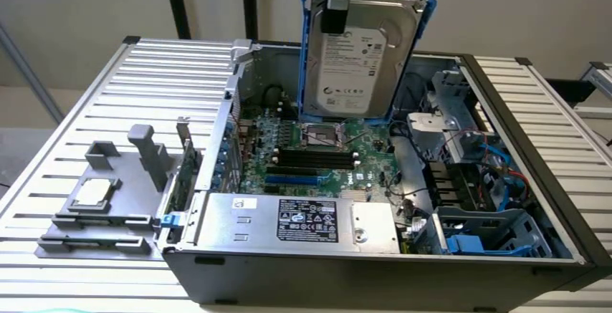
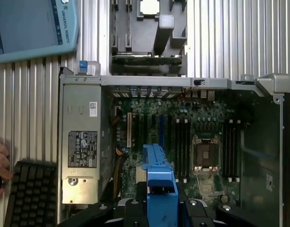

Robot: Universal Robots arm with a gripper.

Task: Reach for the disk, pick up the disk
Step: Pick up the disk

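Nearest us sits the open computer case [image 1: 383,270], lying on the slatted metal table [image 1: 67,119], and its power supply [image 1: 297,223] with the printed label runs along the near wall. Just behind that, the green motherboard [image 1: 320,159] with its memory slots and the bare processor socket [image 1: 323,135]. On the exterior view's left, outside the case, a grey fixture [image 1: 105,205] carries a small silver chip [image 1: 94,193]. Up above the board now: the disk [image 1: 359,62] hangs upright in the air, blue bracket around it, well clear of the motherboard, label facing us. And the gripper [image 1: 346,1] is clamped on its top edge, lifting it from above!
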